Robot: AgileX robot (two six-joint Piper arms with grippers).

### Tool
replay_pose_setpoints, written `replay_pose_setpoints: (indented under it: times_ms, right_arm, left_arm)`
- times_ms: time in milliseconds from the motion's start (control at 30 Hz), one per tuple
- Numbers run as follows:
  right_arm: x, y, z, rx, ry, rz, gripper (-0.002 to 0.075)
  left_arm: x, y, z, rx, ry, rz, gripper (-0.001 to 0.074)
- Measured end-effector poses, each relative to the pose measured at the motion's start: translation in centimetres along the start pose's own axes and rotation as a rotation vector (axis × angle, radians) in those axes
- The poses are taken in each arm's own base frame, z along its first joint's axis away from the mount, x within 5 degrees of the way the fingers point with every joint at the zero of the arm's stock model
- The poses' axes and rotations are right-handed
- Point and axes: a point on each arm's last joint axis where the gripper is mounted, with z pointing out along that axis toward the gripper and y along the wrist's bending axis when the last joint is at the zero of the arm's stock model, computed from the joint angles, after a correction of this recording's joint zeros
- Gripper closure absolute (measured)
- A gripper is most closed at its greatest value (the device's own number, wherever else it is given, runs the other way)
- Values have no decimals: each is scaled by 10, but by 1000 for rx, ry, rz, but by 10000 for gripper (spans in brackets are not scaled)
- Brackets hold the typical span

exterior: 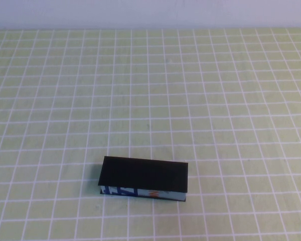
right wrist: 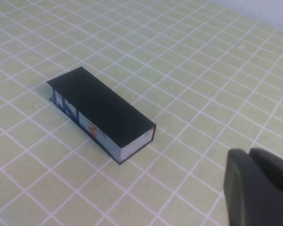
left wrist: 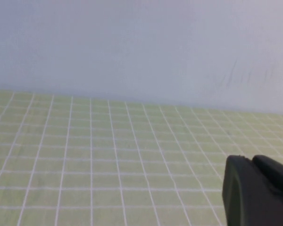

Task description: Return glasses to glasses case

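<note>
The glasses case (exterior: 144,175) is a black rectangular box lying shut on the green checked table near the front edge, with its blue, white and orange printed side facing me. It also shows in the right wrist view (right wrist: 101,108). The glasses are out of view. Neither arm shows in the high view. My left gripper (left wrist: 251,158) is shut and empty, held above bare table and facing the back wall. My right gripper (right wrist: 249,151) is shut and empty, held above the table a little off the case's short end.
The green cloth with white grid lines (exterior: 150,90) covers the whole table. A pale wall (exterior: 150,12) runs along its far edge and also fills the upper part of the left wrist view (left wrist: 141,47).
</note>
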Motion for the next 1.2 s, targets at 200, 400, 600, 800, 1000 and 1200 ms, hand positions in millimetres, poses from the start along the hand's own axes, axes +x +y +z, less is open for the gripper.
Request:
replay_pose_setpoints:
  times_ms: [200,400,600,800,1000,1200]
  right_arm:
    - [0,0,0,0,0,0,743]
    - [0,0,0,0,0,0,743]
    - [0,0,0,0,0,0,743]
    - [0,0,0,0,0,0,743]
    - [1,0,0,-1,7,0,743]
    - [1,0,0,-1,13,0,743]
  left_arm:
    - [13,4,3,-39,-201,71,738]
    - [44,10,10,-55,-143,68,738]
    - [62,13,12,-69,4,72,738]
    - [83,15,9,-87,238,98,738]
    - [84,15,9,-86,247,95,738]
    - [84,15,9,-86,247,93,738]
